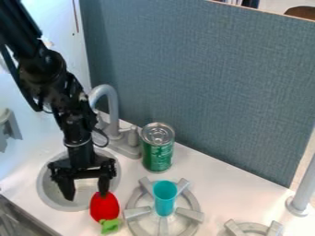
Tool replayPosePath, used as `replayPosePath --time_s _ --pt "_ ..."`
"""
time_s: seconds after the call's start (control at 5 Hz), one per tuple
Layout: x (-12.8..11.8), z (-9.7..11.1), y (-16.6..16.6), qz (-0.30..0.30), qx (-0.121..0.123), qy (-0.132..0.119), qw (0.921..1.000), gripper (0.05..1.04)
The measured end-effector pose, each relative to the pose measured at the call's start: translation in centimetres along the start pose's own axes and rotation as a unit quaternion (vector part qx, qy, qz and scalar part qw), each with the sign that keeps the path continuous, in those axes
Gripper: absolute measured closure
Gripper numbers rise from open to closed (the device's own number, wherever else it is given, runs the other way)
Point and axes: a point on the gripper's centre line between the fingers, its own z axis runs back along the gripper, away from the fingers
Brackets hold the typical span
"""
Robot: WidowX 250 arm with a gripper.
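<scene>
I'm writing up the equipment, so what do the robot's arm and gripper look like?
The arm is black all over, built of chunky, jointed segments, with thin black cables looping outside it. The gripper is black too: a wide crosswise body carrying two dark fingers that narrow towards their tips. I can't make out any markings on either.

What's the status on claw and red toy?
Claw open over sink. One fingertip at red toy, contact unclear. Teal cup and green can stand nearby.
</scene>
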Motion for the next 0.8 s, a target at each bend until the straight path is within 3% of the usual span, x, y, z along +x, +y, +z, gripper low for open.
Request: replayPosePath --time_s 0.2,0.8 --pt "0.2 -0.7 -0.5 0.022 -0.015 0.002 0.9996 0.083" --pt "0.4 -3.1 -1.8 0.045 -0.007 0.013 0.9989 0.083"
